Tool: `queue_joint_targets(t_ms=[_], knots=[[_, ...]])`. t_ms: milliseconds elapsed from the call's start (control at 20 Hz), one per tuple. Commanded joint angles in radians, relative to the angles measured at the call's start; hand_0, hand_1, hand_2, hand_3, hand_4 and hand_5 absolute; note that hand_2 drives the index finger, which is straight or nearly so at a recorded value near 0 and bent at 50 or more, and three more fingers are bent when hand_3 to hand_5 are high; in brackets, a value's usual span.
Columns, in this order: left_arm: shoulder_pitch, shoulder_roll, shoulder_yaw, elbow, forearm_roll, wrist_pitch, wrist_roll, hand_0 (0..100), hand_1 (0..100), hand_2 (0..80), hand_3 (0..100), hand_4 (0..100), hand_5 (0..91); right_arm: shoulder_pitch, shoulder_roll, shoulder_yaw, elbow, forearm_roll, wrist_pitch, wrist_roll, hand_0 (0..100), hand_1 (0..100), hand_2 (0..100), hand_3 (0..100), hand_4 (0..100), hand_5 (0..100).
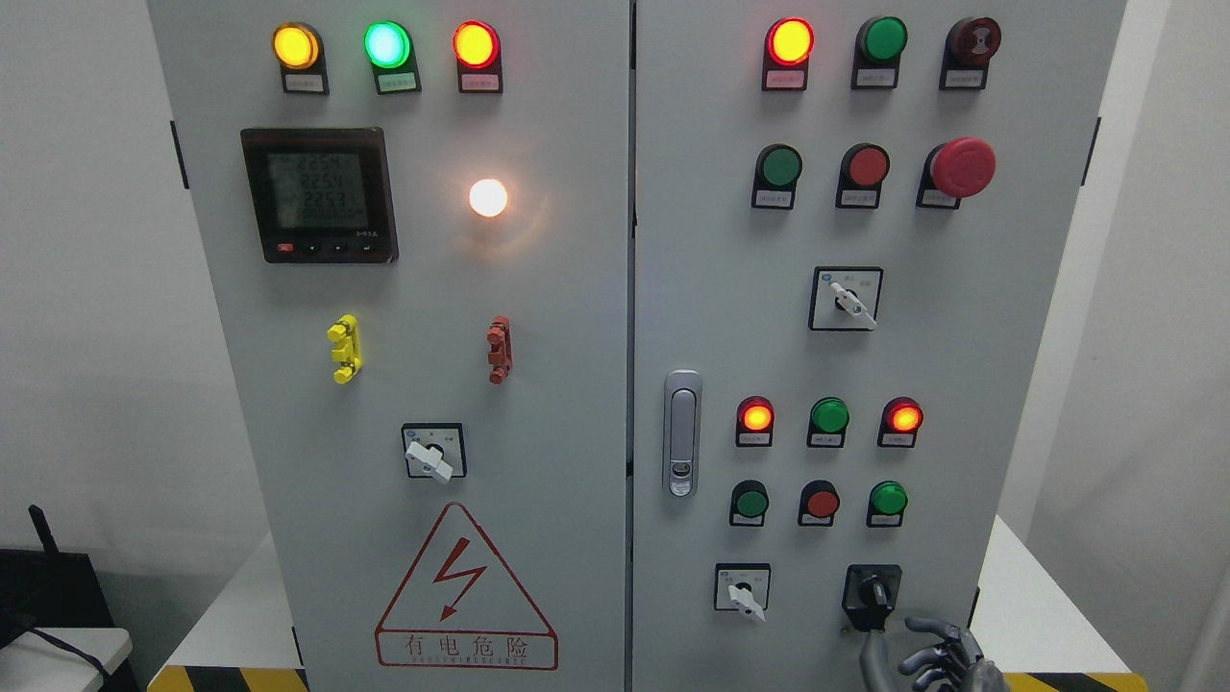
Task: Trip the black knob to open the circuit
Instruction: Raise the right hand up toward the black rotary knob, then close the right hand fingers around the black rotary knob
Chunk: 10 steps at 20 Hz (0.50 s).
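Note:
The black knob (873, 591) sits on a black square plate at the lower right of the grey cabinet's right door (730, 288). My right hand (927, 655) rises from the bottom edge just below and right of the knob. Its dark metal fingers (930, 629) are spread and slightly curled, holding nothing. One of them reaches up to the knob. The left arm does not show.
A white-handled selector switch (742, 589) sits left of the knob. Red and green push buttons (822, 503) and lit lamps (756, 417) are above it. A silver door handle (682, 432) is at the door's left edge. The left door carries a meter (319, 195) and a warning triangle (466, 591).

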Motion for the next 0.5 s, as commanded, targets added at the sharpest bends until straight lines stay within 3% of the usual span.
queue_joint_targets(t_ms=[0, 451], knots=[[-0.008, 0.0, 0.0, 0.0, -0.032, 0.0, 0.001, 12, 39, 0.0, 0, 0, 0.0, -0.002, 0.003, 0.014, 0.005, -0.001, -0.005, 0.012, 32, 76, 44, 80, 89, 97], [-0.008, 0.0, 0.0, 0.0, -0.032, 0.0, 0.001, 12, 39, 0.0, 0, 0, 0.0, -0.023, 0.003, 0.017, 0.009, 0.0, -0.003, 0.013, 33, 76, 44, 80, 89, 97]])
